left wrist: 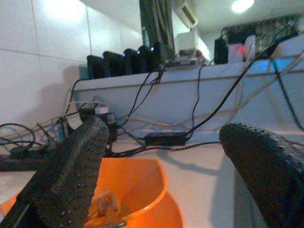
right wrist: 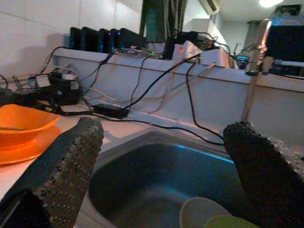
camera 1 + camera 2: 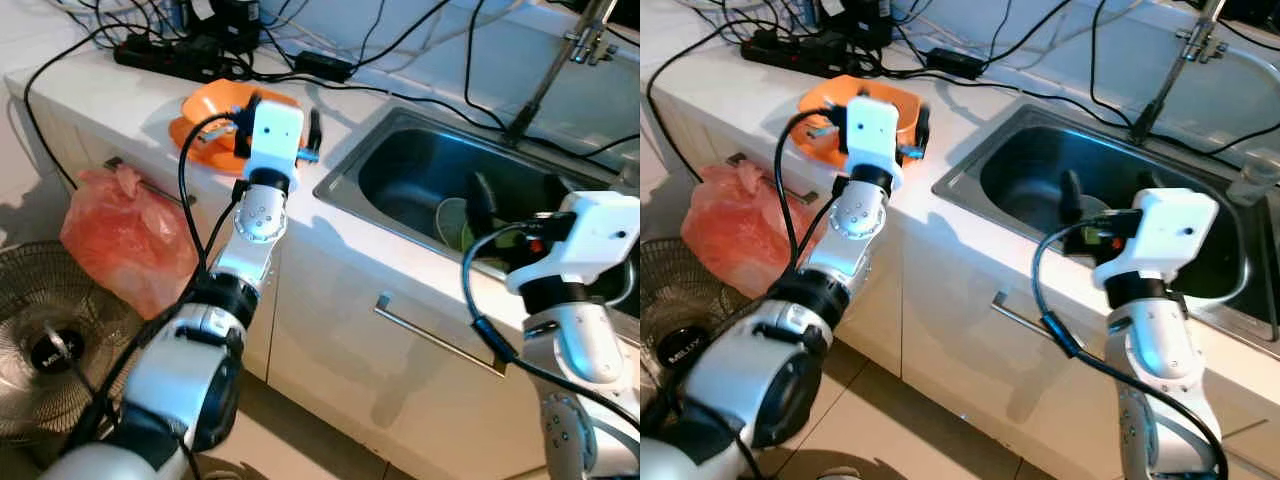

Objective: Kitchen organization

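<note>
Orange bowl (image 1: 137,190) sits just beneath the spread left gripper (image 1: 161,156) — right gripper (image 2: 161,156) likewise released.

A red plastic bag (image 3: 128,240) is hanging from the cabinet front below the bench (image 3: 90,100), bulging beside a drawer handle (image 3: 436,336). A round fan (image 3: 50,340) is lying on the floor just beside the bag, its wire grille facing up. A black power strip (image 3: 165,57) is sitting on the bench near the wall, with several black cables (image 3: 400,40) trailing across the white surface. A small black power adapter (image 3: 322,66) is resting among those cables. A row of dark boxes (image 1: 124,59) is standing on the ledge above, some showing small lights. Beige floor tiles (image 3: 910,420) are showing below the cabinets.
</note>
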Tool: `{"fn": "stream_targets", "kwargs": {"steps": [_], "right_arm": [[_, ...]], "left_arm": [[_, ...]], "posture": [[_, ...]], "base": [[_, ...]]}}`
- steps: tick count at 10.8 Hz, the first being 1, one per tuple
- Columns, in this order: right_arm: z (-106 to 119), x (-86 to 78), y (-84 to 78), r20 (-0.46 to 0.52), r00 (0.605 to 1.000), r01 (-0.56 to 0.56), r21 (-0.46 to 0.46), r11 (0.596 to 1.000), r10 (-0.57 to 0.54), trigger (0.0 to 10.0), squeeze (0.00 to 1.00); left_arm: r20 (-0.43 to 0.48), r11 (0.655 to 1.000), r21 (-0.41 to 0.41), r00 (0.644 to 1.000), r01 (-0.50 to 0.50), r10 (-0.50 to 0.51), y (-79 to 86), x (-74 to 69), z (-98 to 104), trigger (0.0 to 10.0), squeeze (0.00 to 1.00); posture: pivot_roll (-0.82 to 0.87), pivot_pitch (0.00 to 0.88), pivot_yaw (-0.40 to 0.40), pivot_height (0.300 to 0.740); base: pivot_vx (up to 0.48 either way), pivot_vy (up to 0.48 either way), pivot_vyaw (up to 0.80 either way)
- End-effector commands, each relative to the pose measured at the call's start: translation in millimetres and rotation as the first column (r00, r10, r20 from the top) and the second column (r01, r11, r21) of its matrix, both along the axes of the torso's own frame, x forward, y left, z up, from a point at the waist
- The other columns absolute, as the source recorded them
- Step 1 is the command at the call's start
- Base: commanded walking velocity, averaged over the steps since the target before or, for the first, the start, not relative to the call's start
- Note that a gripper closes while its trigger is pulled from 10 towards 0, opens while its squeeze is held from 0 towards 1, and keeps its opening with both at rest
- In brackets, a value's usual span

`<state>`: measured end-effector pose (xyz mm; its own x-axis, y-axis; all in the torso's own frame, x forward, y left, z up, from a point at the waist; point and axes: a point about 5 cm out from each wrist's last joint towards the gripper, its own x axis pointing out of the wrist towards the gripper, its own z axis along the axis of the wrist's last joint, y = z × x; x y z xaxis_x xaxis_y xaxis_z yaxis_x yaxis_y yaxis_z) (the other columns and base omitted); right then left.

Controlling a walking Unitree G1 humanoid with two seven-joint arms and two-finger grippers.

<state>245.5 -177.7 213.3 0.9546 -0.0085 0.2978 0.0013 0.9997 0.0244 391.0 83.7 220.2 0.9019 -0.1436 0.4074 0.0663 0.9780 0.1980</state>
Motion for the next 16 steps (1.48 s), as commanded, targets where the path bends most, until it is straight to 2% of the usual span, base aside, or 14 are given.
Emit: {"fn": "stream_targets", "kwargs": {"steps": [1, 2, 4, 5, 6, 7, 8, 10, 11, 12, 14, 16], "right_arm": [[5.7, -2.8, -7.3, 0.034, 0.999, 0.038, -0.001, 0.999, -0.038, 10.0, 0.0], [5.2, -3.3, -10.4, 0.034, 0.998, 0.052, -0.002, 0.999, -0.052, 10.0, 0.0], [1.3, -5.9, -16.6, 0.025, 0.997, 0.079, -0.005, 0.997, -0.079, 10.0, 0.0], [-0.4, -6.0, -17.7, 0.021, 0.996, 0.082, -0.003, 0.997, -0.082, 10.0, 0.0], [-1.3, -5.4, -17.9, 0.017, 0.997, 0.08, -0.006, 0.997, -0.08, 10.0, 0.0], [-0.5, -4.0, -17.2, 0.019, 0.997, 0.069, -0.016, 0.997, -0.069, 10.0, 0.0], [0.8, -3.1, -17.9, 0.023, 0.998, 0.066, -0.028, 0.997, -0.066, 10.0, 0.0], [1.8, -3.1, -18.5, 0.025, 0.997, 0.067, -0.036, 0.997, -0.066, 10.0, 0.0], [-0.7, -5.9, -16.9, 0.01, 0.998, 0.065, 0.001, 0.998, -0.065, 10.0, 0.0], [-5.2, -11.5, -14.4, -0.017, 0.998, 0.066, 0.027, 0.997, -0.066, 10.0, 0.0], [-15.7, -29.8, -6.5, -0.072, 0.995, 0.08, 0.088, 0.993, -0.074, 10.0, 0.0], [-17.1, -33.9, -4.9, -0.083, 0.993, 0.09, 0.089, 0.992, -0.083, 10.0, 0.0]], "left_arm": [[0.025, 0.998, 0.015, 0.998, 0.058, -0.058, -5.6, -4.9, 1.3, 10.0, 0.0], [0.036, 0.993, 0.028, 0.993, 0.111, -0.112, -5.2, -11.7, -2.0, 10.0, 0.0], [-0.049, 0.96, 0.131, 0.968, 0.249, -0.244, 12.2, -37.6, -44.0, 10.0, 0.0], [-0.077, 0.95, 0.188, 0.968, 0.25, -0.24, 24.9, -46.0, -59.6, 10.0, 0.0], [-0.099, 0.941, 0.217, 0.965, 0.261, -0.245, 31.7, -52.3, -66.6, 10.0, 0.0], [-0.103, 0.943, 0.218, 0.967, 0.251, -0.233, 34.9, -54.9, -67.6, 10.0, 0.0], [-0.07, 0.947, 0.215, 0.971, 0.24, -0.231, 31.5, -55.2, -60.2, 10.0, 0.0], [0.018, 0.961, 0.185, 0.977, 0.204, -0.211, 24.0, -51.4, -37.0, 10.0, 0.0], [0.059, 0.962, 0.175, 0.973, 0.209, -0.222, 19.8, -52.7, -25.8, 10.0, 0.0], [0.075, 0.96, 0.183, 0.97, 0.213, -0.23, 19.3, -55.0, -22.8, 10.0, 0.0], [0.044, 0.964, 0.17, 0.976, 0.203, -0.213, 23.2, -55.5, -28.1, 10.0, 0.0], [0.039, 0.964, 0.159, 0.974, 0.213, -0.222, 18.2, -55.4, -26.0, 10.0, 0.0]], "posture": [[0.16, 0.0, -0.127, 0.74], [0.16, 0.0, -0.128, 0.74], [0.18, 0.0, -0.132, 0.74], [0.19, 0.0, -0.143, 0.74], [0.2, 0.0, -0.15, 0.74], [0.2, 0.0, -0.157, 0.74], [0.2, 0.0, -0.161, 0.74], [0.2, 0.0, -0.165, 0.74], [0.21, 0.0, -0.171, 0.74], [0.21, 0.0, -0.174, 0.74], [0.2, 0.0, -0.174, 0.74], [0.19, 0.0, -0.169, 0.74]], "base": [[0.0, 0.0, 0.0], [0.0, 0.0, 0.0], [0.0, 0.0, 0.0], [0.0, 0.0, 0.0], [0.0, 0.0, 0.0], [0.0, 0.0, 0.0], [0.0, 0.0, 0.0], [0.0, 0.0, 0.0], [0.0, 0.0, 0.0], [0.0, 0.0, 0.0], [0.0, 0.0, 0.0], [0.0, 0.0, 0.0]]}}
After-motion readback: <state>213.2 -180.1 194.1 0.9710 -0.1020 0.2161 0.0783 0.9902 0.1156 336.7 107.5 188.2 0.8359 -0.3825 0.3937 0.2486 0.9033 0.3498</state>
